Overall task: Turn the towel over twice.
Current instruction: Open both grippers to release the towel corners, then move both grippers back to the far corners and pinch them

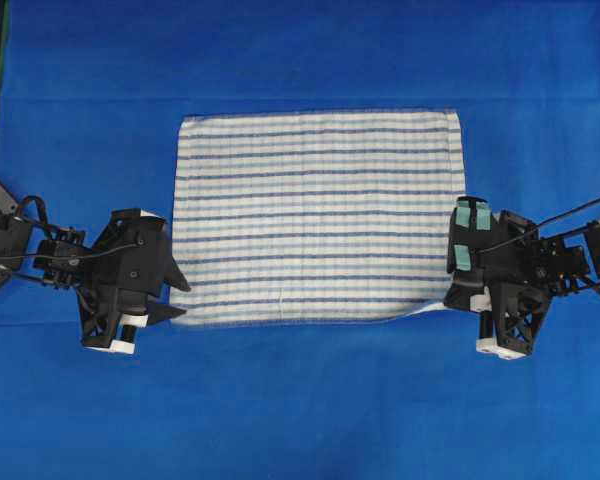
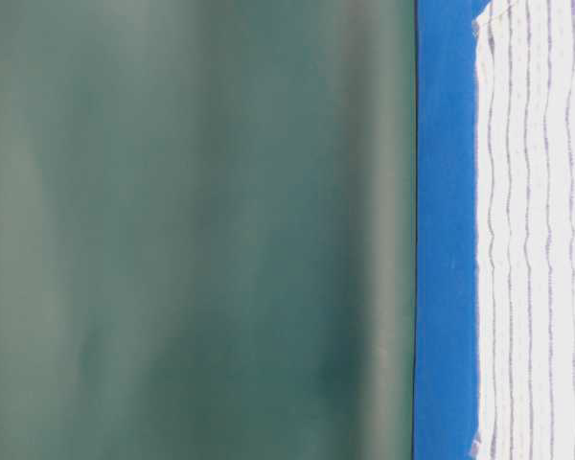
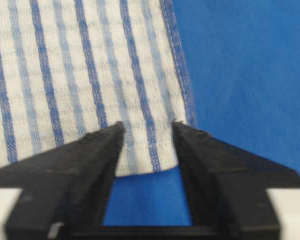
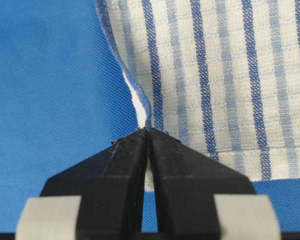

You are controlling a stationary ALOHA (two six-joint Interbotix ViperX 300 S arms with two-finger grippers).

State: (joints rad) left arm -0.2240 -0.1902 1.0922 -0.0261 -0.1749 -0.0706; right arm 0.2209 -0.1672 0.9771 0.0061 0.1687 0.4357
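The towel (image 1: 315, 215) is lying spread flat on the blue bench (image 1: 300, 400), a gripper at each near corner so both ends can turn together. The left gripper (image 3: 149, 131) is standing with its fingers (image 3: 97, 150) apart, the corner lying loose between them, probably just set down. The right gripper (image 4: 148, 132) is pinching its fingers together on the puckered hem, keeping that corner tented.

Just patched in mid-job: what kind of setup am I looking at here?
Most likely a lab tabletop rig, not a home: a plain blue table covering, one striped towel laid flat, a blank green backdrop, and two arms, left gripper and right gripper, at its near corners.
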